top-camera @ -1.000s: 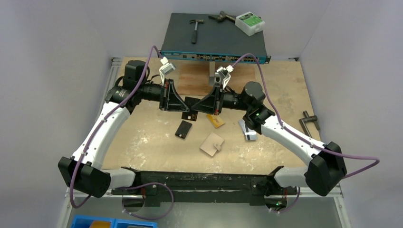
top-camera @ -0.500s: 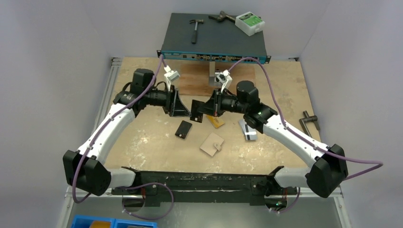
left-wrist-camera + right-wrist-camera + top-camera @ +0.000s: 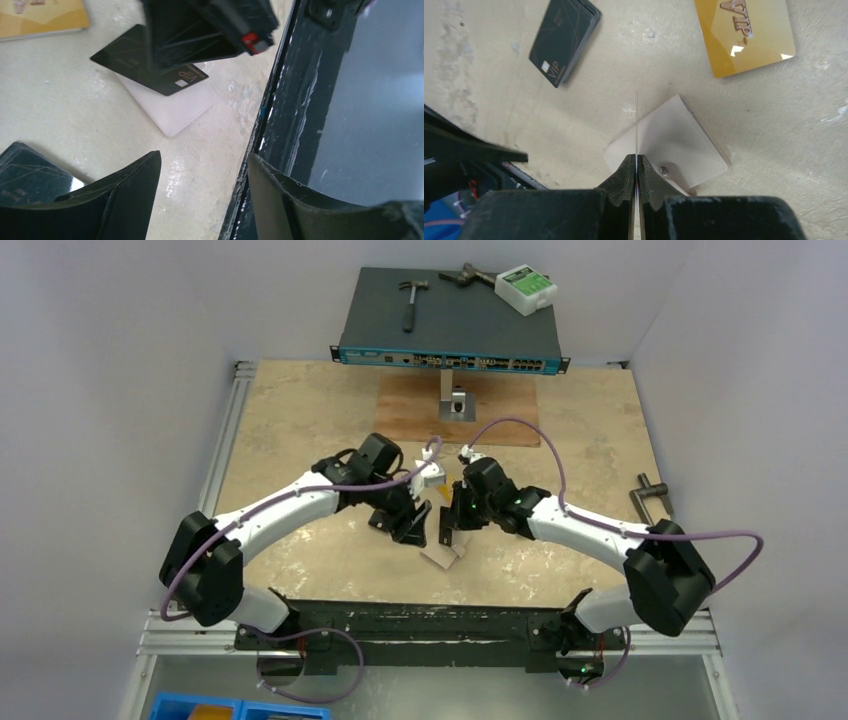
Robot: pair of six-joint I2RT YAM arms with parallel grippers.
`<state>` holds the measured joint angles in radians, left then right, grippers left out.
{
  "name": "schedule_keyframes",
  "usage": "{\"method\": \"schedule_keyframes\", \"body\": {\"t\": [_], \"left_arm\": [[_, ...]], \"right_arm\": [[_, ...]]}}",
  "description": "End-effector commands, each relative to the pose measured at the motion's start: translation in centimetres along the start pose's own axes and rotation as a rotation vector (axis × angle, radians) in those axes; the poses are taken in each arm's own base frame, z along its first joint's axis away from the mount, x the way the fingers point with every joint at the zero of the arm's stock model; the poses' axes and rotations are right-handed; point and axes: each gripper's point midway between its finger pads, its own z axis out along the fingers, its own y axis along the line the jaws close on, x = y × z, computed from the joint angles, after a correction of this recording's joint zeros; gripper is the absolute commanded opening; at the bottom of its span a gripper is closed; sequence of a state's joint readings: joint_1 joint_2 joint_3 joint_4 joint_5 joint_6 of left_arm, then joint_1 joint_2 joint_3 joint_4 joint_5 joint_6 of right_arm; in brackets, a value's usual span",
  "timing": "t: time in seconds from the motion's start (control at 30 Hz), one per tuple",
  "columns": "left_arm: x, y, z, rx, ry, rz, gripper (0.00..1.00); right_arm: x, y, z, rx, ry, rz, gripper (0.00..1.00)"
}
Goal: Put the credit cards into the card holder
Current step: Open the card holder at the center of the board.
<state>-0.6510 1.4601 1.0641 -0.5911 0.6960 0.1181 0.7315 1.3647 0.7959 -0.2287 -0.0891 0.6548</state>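
My right gripper (image 3: 636, 160) is shut on a black credit card (image 3: 125, 62), held on edge just above the beige card holder (image 3: 674, 140), which lies closed with its snap tab unfastened. In the top view the right gripper (image 3: 450, 527) hangs over the card holder (image 3: 440, 558) near the table's front. My left gripper (image 3: 204, 157) is open and empty beside it on the left (image 3: 410, 523). A stack of black cards (image 3: 564, 40) and an orange-yellow card (image 3: 744, 35) lie flat on the table behind the holder.
The black front rail (image 3: 420, 620) runs just in front of the holder. Farther back stand a wooden board (image 3: 400, 410) with a metal bracket (image 3: 457, 400) and a network switch (image 3: 450, 340) bearing a hammer (image 3: 410, 300) and a white box (image 3: 525, 285). A clamp (image 3: 650, 498) lies right.
The left gripper opened and let go of the black card, which stayed in the right gripper. Both arms swung from mid-table down toward the card holder near the front.
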Motion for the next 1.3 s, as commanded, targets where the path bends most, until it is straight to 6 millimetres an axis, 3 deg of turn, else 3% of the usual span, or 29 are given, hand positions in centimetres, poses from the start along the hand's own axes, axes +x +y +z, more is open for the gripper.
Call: {"method": "schedule_keyframes", "body": {"t": [0.0,0.2,0.57,0.77,1.03,1.27], "left_arm": [[1.0,-0.5,1.4,-0.068,0.026,0.286,0.63],[3.1,0.2,4.0,-0.131,0.117,0.532,0.63],[2.7,2.2,7.0,-0.267,0.129,0.709,0.65],[3.7,2.9,8.1,-0.314,0.18,0.836,0.82],[3.1,3.6,9.0,-0.37,0.179,0.889,0.83],[2.6,3.9,9.5,-0.387,0.198,0.815,0.75]], "right_arm": [[-0.9,0.1,0.7,0.068,-0.056,0.003,0.0],[0.0,-1.2,0.0,0.114,-0.049,0.008,0.0],[0.6,-1.9,-1.2,0.116,-0.07,0.071,0.0],[0.9,-2.8,-1.8,0.141,-0.078,0.08,0.0],[1.1,-3.5,-2.2,0.144,-0.086,0.098,0.0],[1.7,-4.1,-2.6,0.152,-0.084,0.108,0.0]]}}
